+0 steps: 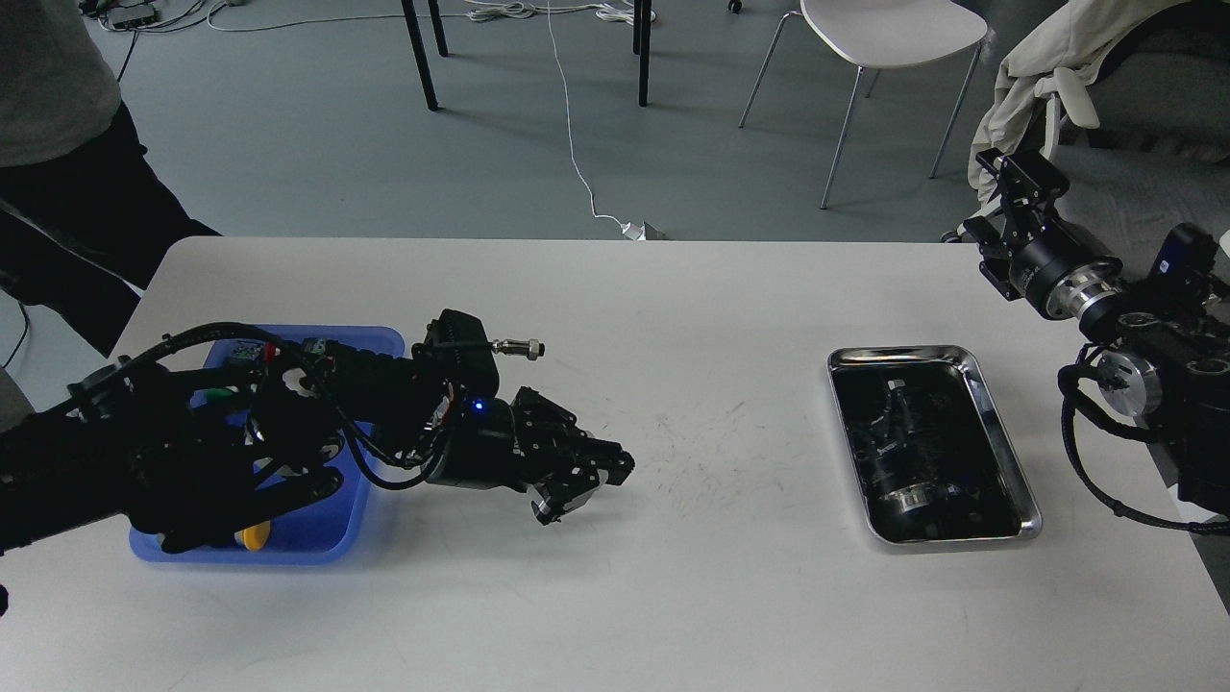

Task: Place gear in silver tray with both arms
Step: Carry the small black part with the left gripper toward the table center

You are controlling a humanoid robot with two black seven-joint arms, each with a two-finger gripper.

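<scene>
The silver tray (1004, 447) lies on the white table at the right; its dark bottom mirrors my right arm. My left gripper (584, 485) reaches out over the table's middle left, well short of the silver tray. Its two dark fingers stand a little apart, with a pale grey bit at the lower one. I cannot make out a gear between them. My right gripper (1019, 173) is raised beyond the table's far right corner, behind the silver tray, with its fingers apart and empty.
A blue plastic tray (380, 346) at the left, mostly hidden under my left arm, holds small parts, among them a yellow button (252, 534). A person (58, 144) stands at the far left. A white chair (889, 38) and a draped chair stand behind the table.
</scene>
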